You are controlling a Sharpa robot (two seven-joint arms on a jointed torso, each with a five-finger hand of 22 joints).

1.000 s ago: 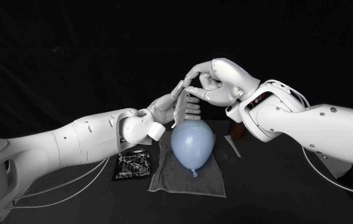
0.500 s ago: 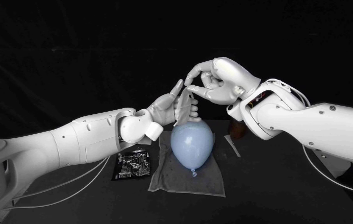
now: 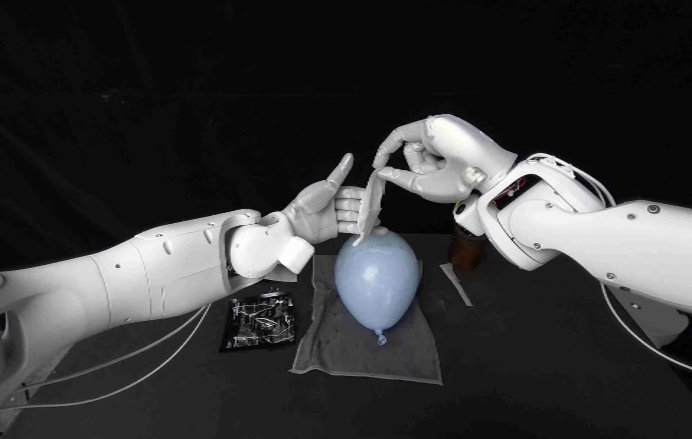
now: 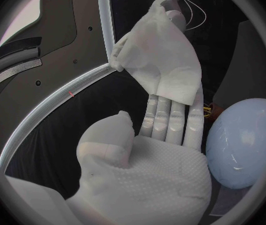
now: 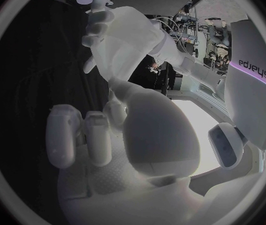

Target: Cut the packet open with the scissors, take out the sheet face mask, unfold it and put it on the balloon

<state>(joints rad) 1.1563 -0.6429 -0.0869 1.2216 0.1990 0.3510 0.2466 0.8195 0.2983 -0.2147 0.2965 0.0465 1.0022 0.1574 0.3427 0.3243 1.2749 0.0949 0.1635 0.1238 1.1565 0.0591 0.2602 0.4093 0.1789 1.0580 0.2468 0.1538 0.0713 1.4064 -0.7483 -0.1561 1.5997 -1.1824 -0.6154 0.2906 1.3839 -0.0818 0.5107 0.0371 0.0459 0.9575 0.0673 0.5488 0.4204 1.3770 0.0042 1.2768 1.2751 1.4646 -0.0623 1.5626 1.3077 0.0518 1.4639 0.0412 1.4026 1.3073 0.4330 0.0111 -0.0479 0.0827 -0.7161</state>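
The folded white sheet face mask [image 3: 372,199] hangs above the pale blue balloon [image 3: 378,277]. My right hand [image 3: 437,157] pinches its top edge. In the left wrist view the mask [image 4: 163,60] lies against the straight fingers [image 4: 170,121] of my left hand [image 3: 326,211], and the thumb [image 3: 339,169] stands up, apart from it. The right wrist view shows the mask [image 5: 127,41] beyond my right hand [image 5: 139,135]. The balloon [image 4: 242,141] lies on a grey cloth [image 3: 368,349]. The black packet [image 3: 260,321] lies flat, left of the cloth.
A thin white strip [image 3: 456,285] lies on the table right of the balloon. A brown object [image 3: 464,249] stands behind it, under my right arm. Both forearms are high over the table on either side of the cloth.
My left thumb has lifted off the mask and now points up. My right hand has shifted slightly to the right with the mask's top edge.
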